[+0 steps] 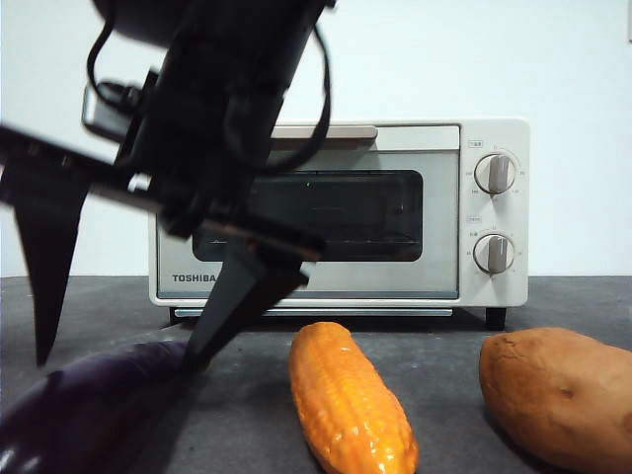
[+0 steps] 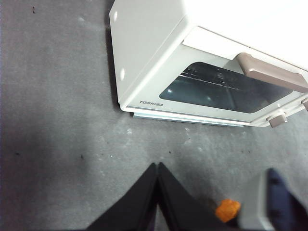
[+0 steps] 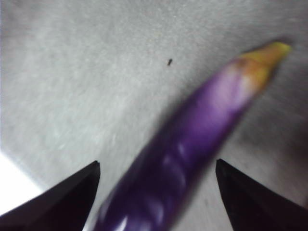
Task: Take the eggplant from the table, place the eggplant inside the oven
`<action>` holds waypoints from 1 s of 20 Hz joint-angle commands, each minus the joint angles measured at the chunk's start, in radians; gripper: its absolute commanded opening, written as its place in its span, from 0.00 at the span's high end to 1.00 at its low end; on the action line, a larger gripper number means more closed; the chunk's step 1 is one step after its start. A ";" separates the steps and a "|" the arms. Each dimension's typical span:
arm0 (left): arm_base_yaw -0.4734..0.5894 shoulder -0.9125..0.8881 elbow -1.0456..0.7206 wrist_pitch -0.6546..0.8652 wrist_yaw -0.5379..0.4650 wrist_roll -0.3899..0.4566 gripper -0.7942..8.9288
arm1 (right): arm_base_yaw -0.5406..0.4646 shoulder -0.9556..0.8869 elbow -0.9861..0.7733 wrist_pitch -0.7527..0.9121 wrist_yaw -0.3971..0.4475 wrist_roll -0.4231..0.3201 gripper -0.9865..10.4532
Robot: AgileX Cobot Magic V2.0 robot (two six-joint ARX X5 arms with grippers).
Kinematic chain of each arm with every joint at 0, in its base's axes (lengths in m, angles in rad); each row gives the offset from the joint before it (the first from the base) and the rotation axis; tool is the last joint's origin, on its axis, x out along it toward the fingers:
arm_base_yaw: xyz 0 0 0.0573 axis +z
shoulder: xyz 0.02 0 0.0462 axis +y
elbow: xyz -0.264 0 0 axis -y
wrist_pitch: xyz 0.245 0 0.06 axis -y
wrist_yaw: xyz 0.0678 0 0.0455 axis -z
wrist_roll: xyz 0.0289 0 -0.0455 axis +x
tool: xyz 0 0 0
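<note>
We've got the right gripper (image 1: 118, 360) spread wide at the left of the front view, one jaw either side of the eggplant (image 1: 84, 410), which lies on the table (image 1: 444, 326) in the lower left corner. In the right wrist view the eggplant (image 3: 192, 144) runs aslant between the tips, so we're not square across it; closing should catch it. The left gripper (image 2: 157, 168) waits with jaws together. The Toshiba oven (image 1: 415, 197) door looks shut.

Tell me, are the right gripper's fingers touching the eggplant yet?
Apart. The right wrist view shows the right gripper open, table visible between each finger and the eggplant.
</note>
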 commanded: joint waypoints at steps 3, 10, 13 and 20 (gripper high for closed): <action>-0.001 0.006 0.019 0.008 0.001 0.026 0.91 | 0.022 0.064 0.027 0.036 0.004 0.007 0.61; -0.001 0.006 0.019 -0.002 0.002 0.026 0.91 | 0.024 0.059 0.041 0.018 -0.009 0.022 0.77; -0.001 0.006 0.020 -0.003 0.002 0.026 0.91 | 0.024 0.026 0.113 -0.104 -0.050 -0.052 0.77; -0.098 0.072 0.113 0.015 0.000 0.029 0.91 | 0.036 -0.167 0.249 -0.561 -0.046 -0.405 0.77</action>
